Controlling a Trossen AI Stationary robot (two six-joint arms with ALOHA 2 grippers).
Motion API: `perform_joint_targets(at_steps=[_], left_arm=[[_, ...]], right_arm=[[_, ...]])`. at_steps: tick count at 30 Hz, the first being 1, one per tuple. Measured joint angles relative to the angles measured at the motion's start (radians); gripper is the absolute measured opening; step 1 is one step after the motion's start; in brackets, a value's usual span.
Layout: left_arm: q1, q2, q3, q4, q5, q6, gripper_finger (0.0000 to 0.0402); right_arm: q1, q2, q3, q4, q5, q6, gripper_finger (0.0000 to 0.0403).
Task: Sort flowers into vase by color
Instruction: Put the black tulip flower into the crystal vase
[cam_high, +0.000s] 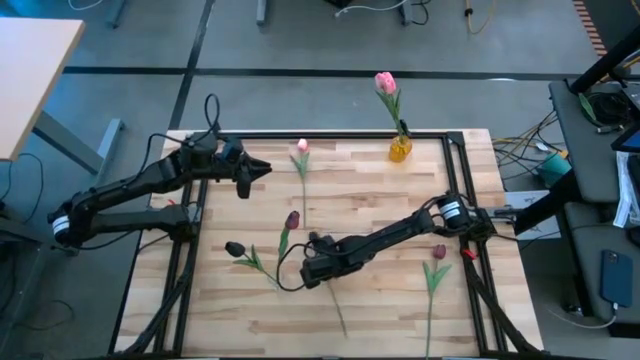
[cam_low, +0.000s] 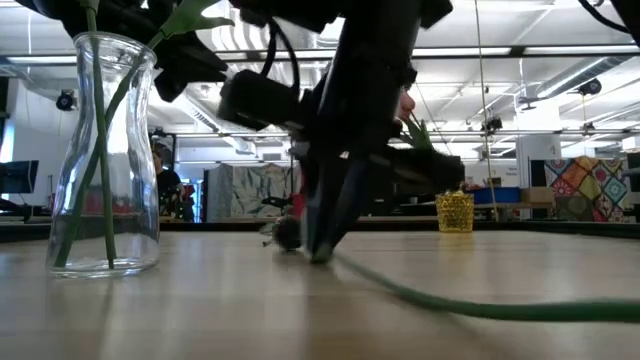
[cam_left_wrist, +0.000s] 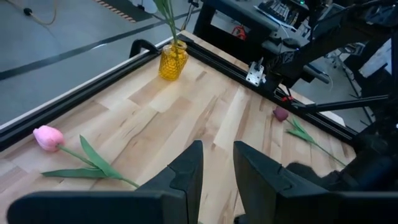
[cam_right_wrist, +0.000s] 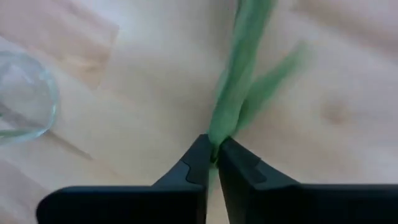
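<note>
My right fingers press together on the long thin green stem of a black tulip, pinching it low against the light wooden desk. In the high view this gripper sits near the desk's centre, toward 7 o'clock, and the tulip's head is hidden under it. The clear glass vase stands close to the low camera with green stems already inside; its rim also curves into my right wrist view.

My left fingers are slightly spread and hold nothing. That gripper hovers over the desk's 10 o'clock edge.

A light pink tulip lies on the desk toward 12 o'clock from centre, its stem running back toward the middle. Another dark tulip stands in the clear glass vase, leaning out to about 9 o'clock, just beside my right gripper. A maroon tulip lies near the 4 o'clock edge, beside my right arm. A small yellow textured glass vase stands at the 1 o'clock edge, holding one pink tulip upright.
</note>
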Motion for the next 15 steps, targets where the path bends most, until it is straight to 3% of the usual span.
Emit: perform_joint_targets(at_steps=[4,7,12,15], left_arm=[[0.000,-0.011,0.000,-0.007,-0.001,0.000,0.0075],[0.000,-0.016,0.000,-0.009,-0.001,0.000,0.0075],[0.002,-0.025,0.000,-0.010,-0.002,0.000,0.0075],[0.002,-0.027,0.000,-0.009,-0.002,0.000,0.0075]], right_arm=[[0.001,-0.074,0.015,-0.083,0.092,-0.016,0.0014],[0.012,-0.160,0.012,-0.106,0.223,-0.024,0.0013],[0.065,-0.309,0.006,-0.093,0.536,-0.074,0.0013],[0.109,-0.368,0.006,-0.013,0.721,-0.184,0.0013]])
